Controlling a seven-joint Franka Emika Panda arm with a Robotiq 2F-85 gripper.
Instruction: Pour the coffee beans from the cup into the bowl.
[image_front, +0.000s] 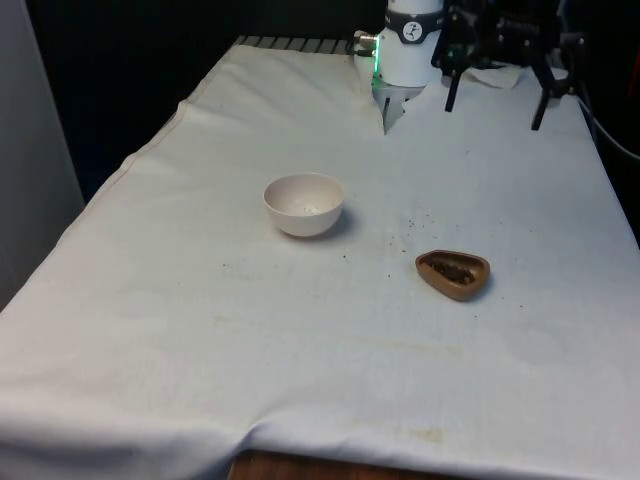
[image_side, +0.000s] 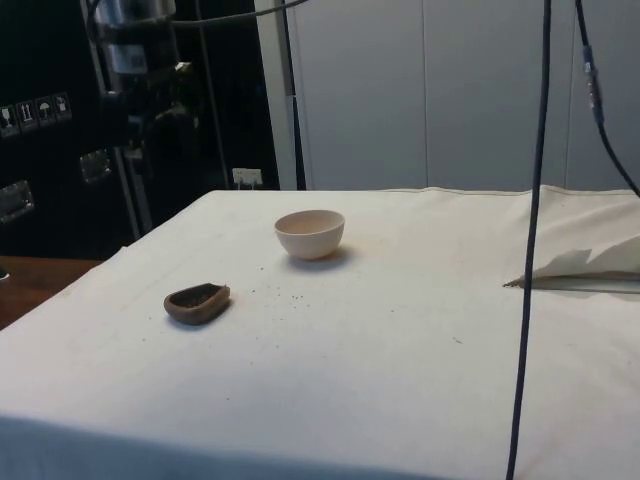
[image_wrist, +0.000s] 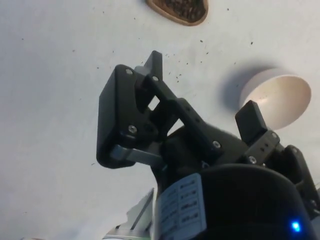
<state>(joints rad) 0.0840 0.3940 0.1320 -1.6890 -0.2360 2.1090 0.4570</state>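
Note:
A small brown cup (image_front: 453, 273) with dark coffee beans inside sits on the white cloth towards the front view's right. A white bowl (image_front: 304, 203) stands upright to its left and a little farther back; I see nothing inside it. My gripper (image_front: 497, 105) hangs high over the table's far right end, well away from both, open and holding nothing. From the side, the cup (image_side: 197, 301) lies nearer than the bowl (image_side: 310, 232). The wrist view looks down past the spread fingers of the gripper (image_wrist: 200, 87) at the cup (image_wrist: 179, 9) and the bowl (image_wrist: 277, 97).
A few dark specks (image_front: 415, 220) are scattered on the cloth between cup and bowl. The cloth is rumpled into a fold (image_front: 392, 112) near the robot's base. A black cable (image_side: 530, 250) hangs down in the side view's foreground.

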